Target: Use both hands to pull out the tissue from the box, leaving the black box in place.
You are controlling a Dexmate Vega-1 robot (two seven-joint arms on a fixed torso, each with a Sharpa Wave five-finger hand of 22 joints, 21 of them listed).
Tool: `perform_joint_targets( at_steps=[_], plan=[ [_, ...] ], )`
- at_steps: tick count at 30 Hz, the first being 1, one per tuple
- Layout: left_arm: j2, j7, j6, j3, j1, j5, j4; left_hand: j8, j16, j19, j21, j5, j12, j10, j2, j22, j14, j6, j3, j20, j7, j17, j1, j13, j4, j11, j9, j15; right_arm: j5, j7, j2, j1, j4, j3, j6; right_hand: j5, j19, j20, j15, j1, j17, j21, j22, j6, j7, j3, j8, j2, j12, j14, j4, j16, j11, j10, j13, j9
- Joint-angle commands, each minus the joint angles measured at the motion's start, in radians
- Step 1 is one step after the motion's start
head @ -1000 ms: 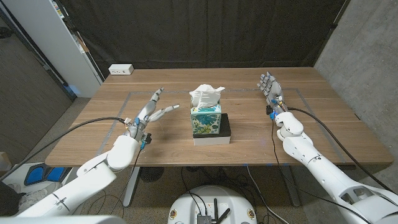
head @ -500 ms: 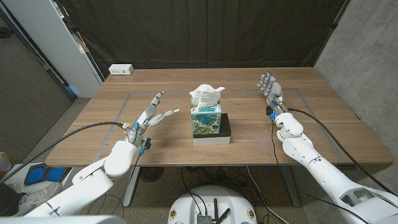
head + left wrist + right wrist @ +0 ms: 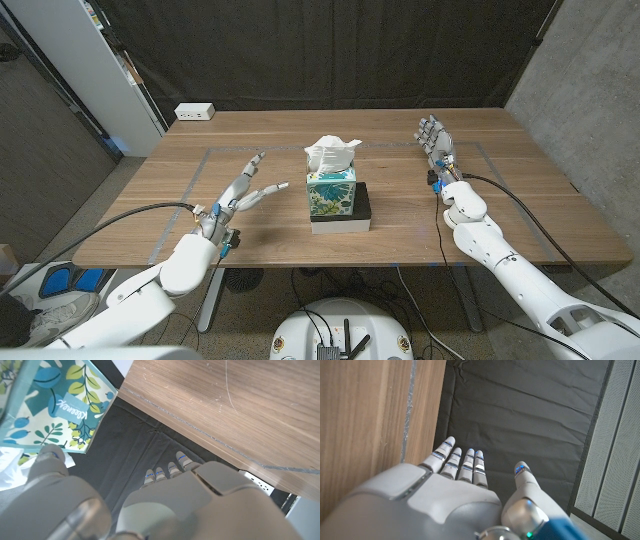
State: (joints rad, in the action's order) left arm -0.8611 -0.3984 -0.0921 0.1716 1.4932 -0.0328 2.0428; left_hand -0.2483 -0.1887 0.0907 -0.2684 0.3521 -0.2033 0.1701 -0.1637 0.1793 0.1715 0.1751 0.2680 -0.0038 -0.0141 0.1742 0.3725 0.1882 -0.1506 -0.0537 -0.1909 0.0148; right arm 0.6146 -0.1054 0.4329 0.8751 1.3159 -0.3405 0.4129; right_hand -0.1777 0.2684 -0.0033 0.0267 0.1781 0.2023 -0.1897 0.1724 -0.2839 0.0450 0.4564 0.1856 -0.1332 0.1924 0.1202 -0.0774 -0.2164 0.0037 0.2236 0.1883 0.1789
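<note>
A teal leaf-patterned tissue box [image 3: 331,190] stands on a flat black box [image 3: 362,207] at the table's middle, with white tissue [image 3: 331,153] puffing out of its top. My left hand [image 3: 244,186] hovers open just left of the tissue box, fingers spread and pointing toward it, a small gap between them. The box's patterned side [image 3: 55,402] fills a corner of the left wrist view beside my left hand [image 3: 165,495]. My right hand [image 3: 435,141] stands open at the table's far right, fingers straight, well apart from the box. The right wrist view has my right hand [image 3: 465,480] against the dark curtain.
A white power strip [image 3: 195,112] lies at the table's back left corner. Tape lines [image 3: 190,195] mark a rectangle on the wooden table [image 3: 530,200]. A black curtain hangs behind. Cables trail from both arms over the table's front edge.
My left hand has drifted back toward me, its fingers staying spread. My right hand has kept its place.
</note>
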Motion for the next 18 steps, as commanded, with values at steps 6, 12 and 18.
perform_joint_targets(
  at_steps=[6, 12, 18],
  plan=[
    [0.009, 0.015, -0.065, -0.067, 0.099, -0.014, 0.012, 0.004, -0.002, -0.011, 0.006, 0.005, 0.0, 0.226, -0.002, 0.002, 0.141, 0.33, -0.009, 0.001, 0.01, 0.004, 0.013, 0.003, 0.0, -0.001, -0.002, 0.005, -0.034, -0.072, 0.013, 0.04, 0.088, 0.006, -0.022, 0.002, 0.003, -0.001, 0.001, 0.0, 0.006, -0.008, 0.002, -0.008, 0.003, 0.0, 0.007, 0.002, 0.005, 0.008, -0.007, -0.007, -0.005, 0.013, 0.004, 0.002],
    [0.021, 0.022, -0.077, -0.079, 0.116, -0.025, 0.009, 0.005, -0.001, -0.012, 0.007, 0.005, 0.0, 0.224, -0.002, 0.002, 0.14, 0.333, -0.012, 0.001, 0.013, 0.004, 0.015, 0.003, 0.0, -0.002, -0.002, 0.005, -0.038, -0.086, 0.013, 0.053, 0.106, 0.007, -0.026, 0.002, 0.004, -0.001, 0.002, -0.001, 0.006, -0.008, 0.002, -0.007, 0.006, -0.001, 0.007, 0.002, 0.006, 0.009, -0.008, -0.008, -0.003, 0.015, 0.004, 0.002],
    [0.028, 0.038, -0.092, -0.082, 0.11, -0.038, 0.003, 0.002, -0.006, -0.02, 0.008, 0.006, -0.002, 0.215, -0.001, 0.002, 0.124, 0.323, -0.017, 0.002, 0.015, 0.004, 0.02, 0.003, -0.001, -0.002, -0.002, 0.006, -0.042, -0.088, 0.017, 0.061, 0.119, 0.007, -0.027, 0.002, 0.004, -0.001, 0.001, -0.002, 0.007, -0.008, 0.002, -0.008, 0.006, -0.002, 0.007, 0.001, 0.006, 0.01, -0.009, -0.008, -0.002, 0.017, 0.004, 0.002]
  ],
)
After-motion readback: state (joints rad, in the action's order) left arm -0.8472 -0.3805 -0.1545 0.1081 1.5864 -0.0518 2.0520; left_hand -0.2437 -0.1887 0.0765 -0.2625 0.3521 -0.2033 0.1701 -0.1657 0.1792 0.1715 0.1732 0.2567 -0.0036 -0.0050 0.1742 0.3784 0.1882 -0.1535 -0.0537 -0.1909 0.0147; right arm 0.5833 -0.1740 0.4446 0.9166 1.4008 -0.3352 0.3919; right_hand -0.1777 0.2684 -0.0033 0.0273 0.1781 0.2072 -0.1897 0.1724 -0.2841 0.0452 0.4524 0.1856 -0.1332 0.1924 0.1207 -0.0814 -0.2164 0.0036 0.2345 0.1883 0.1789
